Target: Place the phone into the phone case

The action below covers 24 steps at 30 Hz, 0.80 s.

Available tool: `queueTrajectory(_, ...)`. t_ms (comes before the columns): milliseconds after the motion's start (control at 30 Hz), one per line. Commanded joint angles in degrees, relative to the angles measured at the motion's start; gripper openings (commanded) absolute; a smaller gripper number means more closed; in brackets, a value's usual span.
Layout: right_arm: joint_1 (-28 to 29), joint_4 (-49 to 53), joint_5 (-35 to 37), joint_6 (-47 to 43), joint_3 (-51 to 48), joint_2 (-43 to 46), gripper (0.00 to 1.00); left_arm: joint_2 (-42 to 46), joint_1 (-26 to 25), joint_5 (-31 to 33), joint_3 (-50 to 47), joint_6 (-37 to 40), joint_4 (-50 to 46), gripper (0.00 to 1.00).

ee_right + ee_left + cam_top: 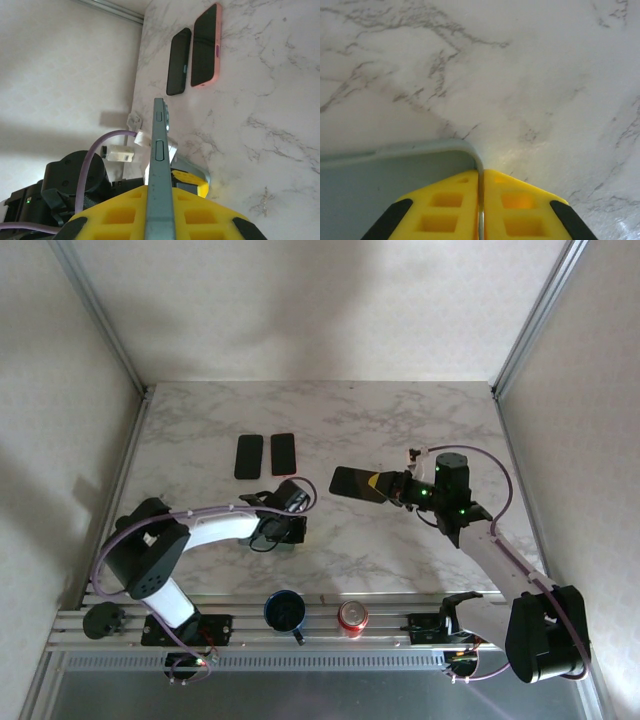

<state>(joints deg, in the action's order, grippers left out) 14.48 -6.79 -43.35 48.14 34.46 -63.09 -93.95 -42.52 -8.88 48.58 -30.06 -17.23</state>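
Top external view has the phone (pixel 352 483) held clear of the table (pixel 400 420), clamped at one end by the closed right gripper (pixel 385 483), its long axis running from that grip to the left. Just past the phone's free end the case lies flat, its rim wall pinched tight in the left gripper (pixel 481 182), so the right arm looks the one to carry the phone over it.

The phone case (pixel 380 190) is cut off by the left and bottom picture edges, to the left of the left end effector (pixel 481 205). The lower end of the phone (pixel 159 150) is hidden inside the right end effector (pixel 160 220).
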Motion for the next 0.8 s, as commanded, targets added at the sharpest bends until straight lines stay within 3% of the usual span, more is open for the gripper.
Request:
queueTrajectory(0, -0.67, -1.05, -1.82, -0.59, 0.26, 1.63, 0.0, -2.28, -0.72, 2.77, 1.91, 0.92, -2.42, 0.04)
queueTrajectory(267, -2.27, 3.27, -1.45, -1.43, 1.48, 5.37, 0.0, -9.23, -0.9, 3.94, 11.51, 4.0, -0.67, 0.0)
queueTrajectory(533, -5.56, 12.23, 1.65, -2.86, 2.16, 11.92, 0.0, -18.08, -1.98, 1.4, 23.04, 6.59, 0.12, 0.0)
queueTrajectory(767, -8.97, 20.16, 3.33, -4.04, 3.24, 15.11, 0.0, -20.4, -3.61, -1.97, 27.03, 5.78, 1.14, 0.0)
